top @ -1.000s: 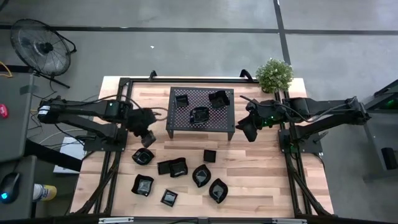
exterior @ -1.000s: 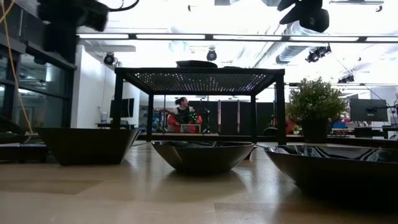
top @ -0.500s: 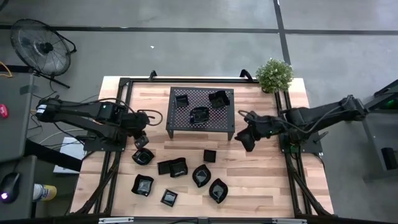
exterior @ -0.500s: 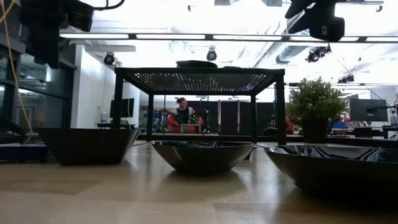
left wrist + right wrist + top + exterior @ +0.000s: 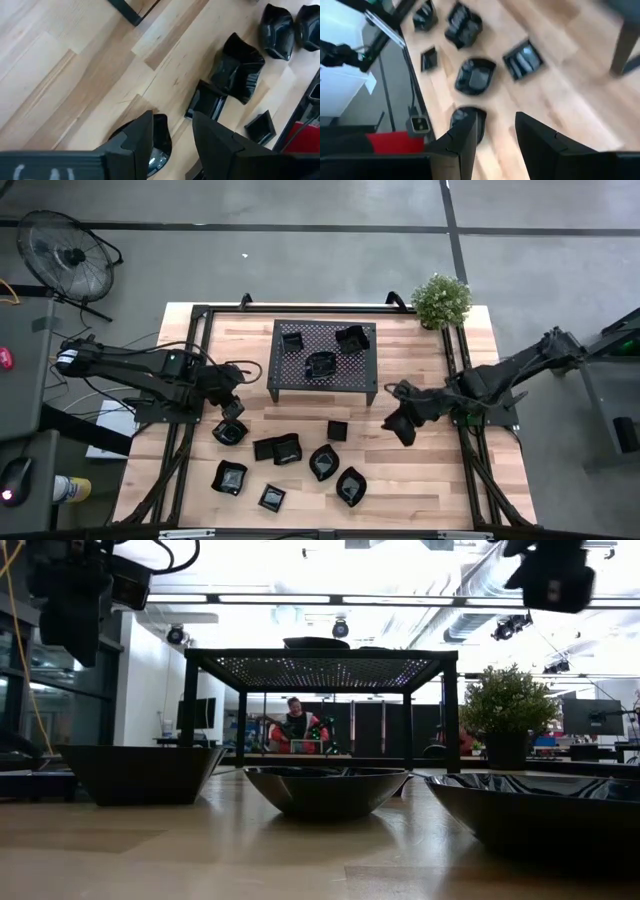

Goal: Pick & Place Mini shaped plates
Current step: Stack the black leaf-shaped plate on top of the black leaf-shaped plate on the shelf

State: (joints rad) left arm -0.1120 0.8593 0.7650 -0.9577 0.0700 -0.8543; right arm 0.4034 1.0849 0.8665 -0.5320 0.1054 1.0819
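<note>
Wooden table (image 5: 420, 480) boards carried the scattered plates (image 5: 300, 455), three more on the rack (image 5: 322, 357). Left gripper (image 5: 172, 142) hung part-open and empty, one plate (image 5: 159, 145) directly beneath its fingers. Right gripper (image 5: 495, 137), likewise parted and empty, hovered with plates just ahead. Best practice, I judged: descend straight, straddle one rim, then close. No legible writing appeared.

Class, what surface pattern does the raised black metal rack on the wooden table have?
The raised black rack has a top perforated with small holes, a dotted mesh, clearest in the high view.
</note>
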